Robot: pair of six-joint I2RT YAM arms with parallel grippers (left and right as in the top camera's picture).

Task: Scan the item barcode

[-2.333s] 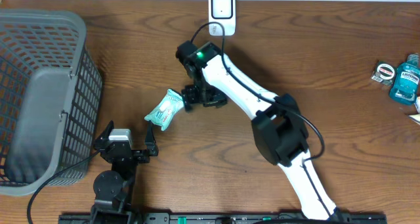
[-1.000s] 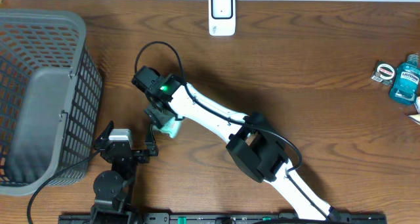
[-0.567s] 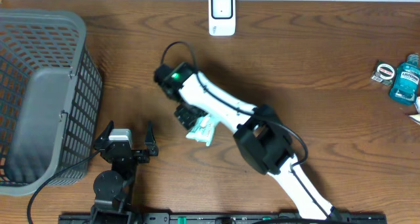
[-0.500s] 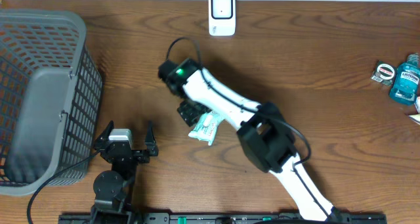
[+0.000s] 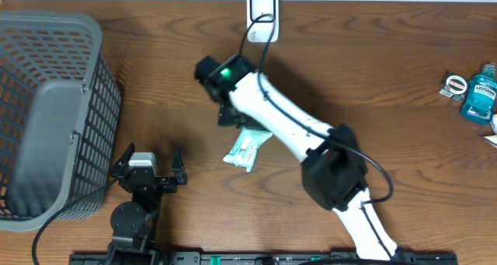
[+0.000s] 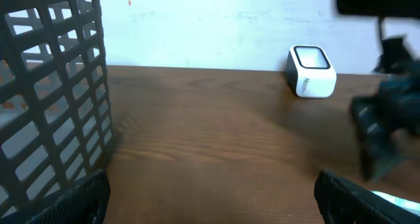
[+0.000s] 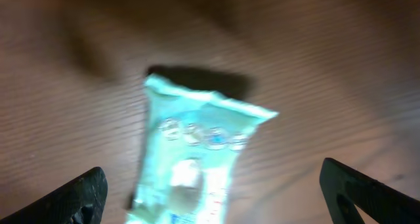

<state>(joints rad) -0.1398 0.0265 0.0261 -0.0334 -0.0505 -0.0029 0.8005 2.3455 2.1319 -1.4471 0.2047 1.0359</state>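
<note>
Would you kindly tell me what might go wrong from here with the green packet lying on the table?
The packet lies flat, apart from the scanner; if its barcode faces down, it needs a regrasp. The open right gripper hangs by its upper end; pinching so flat a packet may only push it along. The right arm's cable loops across the scanner and might block it.

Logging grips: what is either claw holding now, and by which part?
Nothing. The right claw stands open above the green packet lying on the table; the left claw is open too.
</note>
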